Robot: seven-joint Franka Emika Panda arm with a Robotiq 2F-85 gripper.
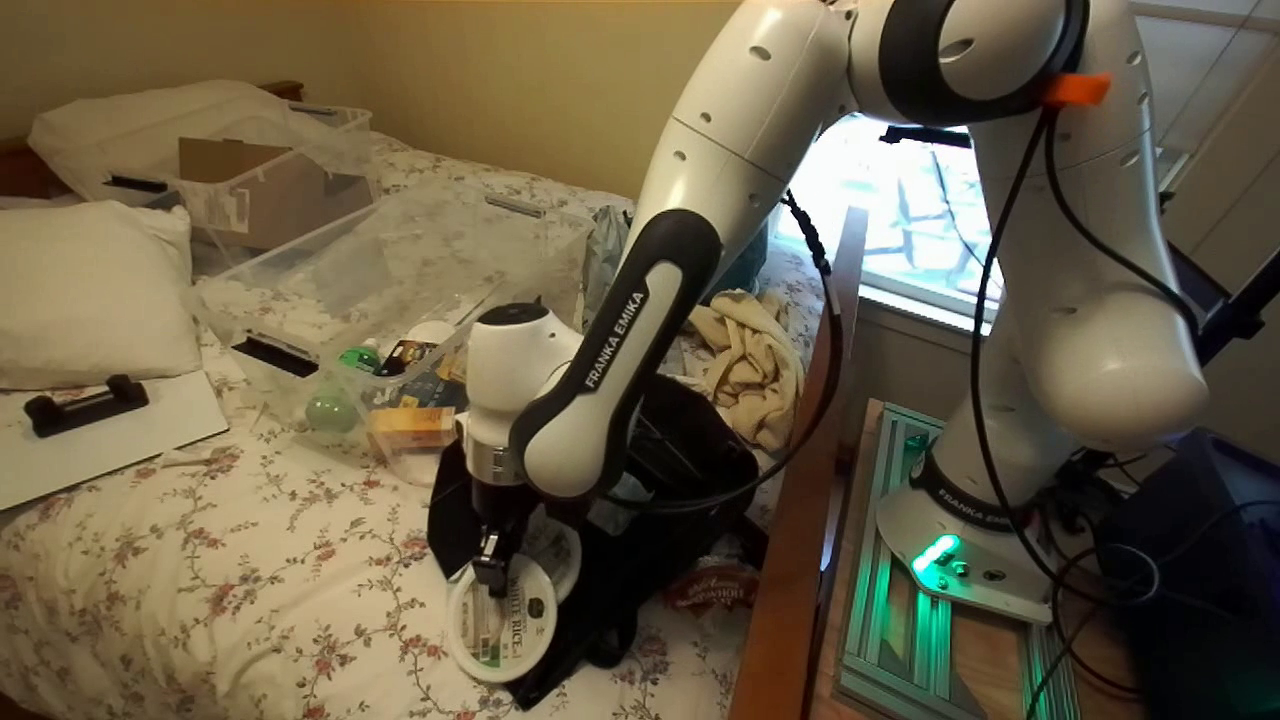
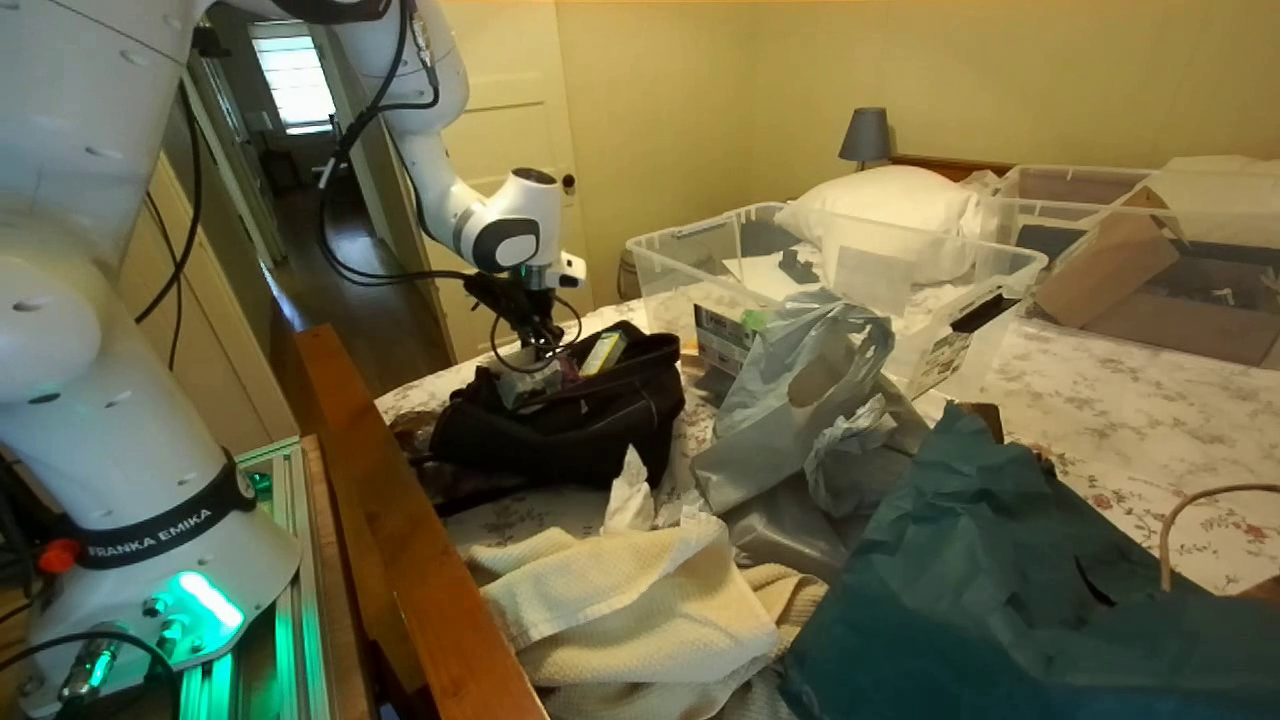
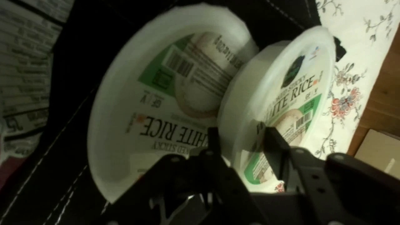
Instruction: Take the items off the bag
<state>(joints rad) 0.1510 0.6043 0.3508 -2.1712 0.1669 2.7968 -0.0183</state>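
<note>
The black bag (image 1: pixel 690 430) lies open on the bed; in an exterior view (image 2: pixel 570 435) a yellow-green box (image 2: pixel 604 353) and a clear package (image 2: pixel 530 382) show in its mouth. My gripper (image 1: pixel 490 572), also in the wrist view (image 3: pixel 242 134), is closing on a white rice bowl (image 1: pixel 505 630). One finger is by the bowl's side, the other by its lid. This bowl (image 3: pixel 292 90) is tilted almost on edge. A second rice bowl (image 3: pixel 153 106) sits beside it on the black fabric and is partly hidden in an exterior view (image 1: pixel 562 558).
A clear plastic bin (image 1: pixel 400 270) with several items stands behind the bag. A red package (image 1: pixel 712 587) lies beside the bag, near the wooden bed rail (image 1: pixel 790 560). A cream blanket (image 2: pixel 630 610), grey plastic bag (image 2: pixel 800 400) and teal bag (image 2: pixel 1000 600) lie on the bed.
</note>
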